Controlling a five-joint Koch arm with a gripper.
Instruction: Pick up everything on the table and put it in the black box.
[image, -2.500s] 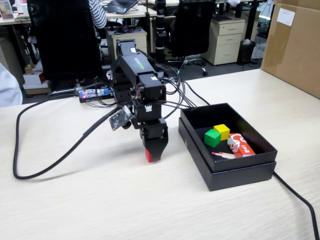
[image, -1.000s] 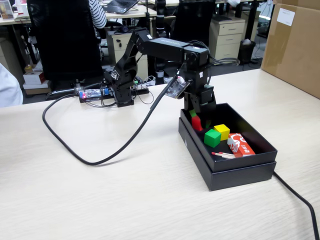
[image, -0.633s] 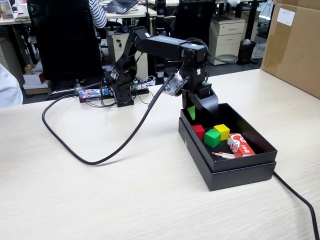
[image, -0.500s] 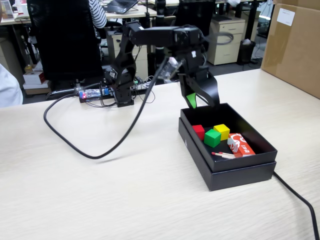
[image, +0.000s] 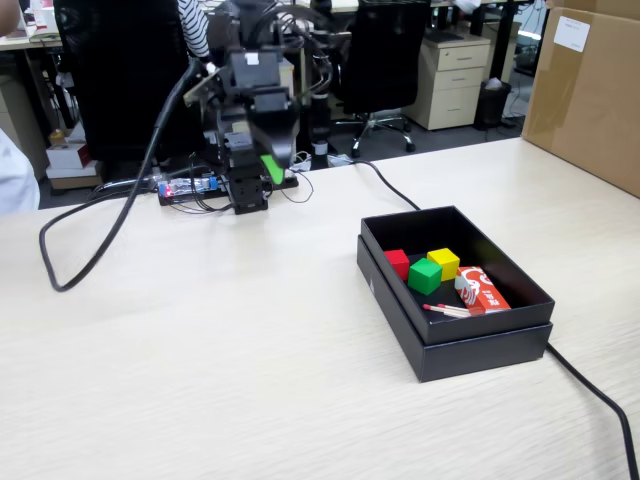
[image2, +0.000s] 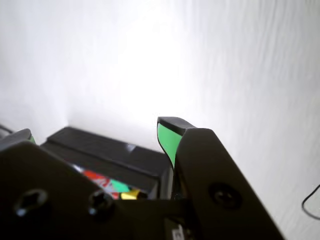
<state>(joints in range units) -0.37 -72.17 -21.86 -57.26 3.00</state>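
Cubes, red (image: 397, 263), green (image: 425, 275), yellow (image: 444, 262), look light and rigid, easy on flat sides; gripper (image2: 95, 132) jaws apart, empty.

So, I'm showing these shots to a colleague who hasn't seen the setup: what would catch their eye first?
Probably the shallow matte black cardboard box right of centre on the light beige wood-grain desktop, with the small red cube, green cube and yellow cube bright inside it. Next, the black robot arm folded back at the desk's far edge, its hand open, empty and green-padded.
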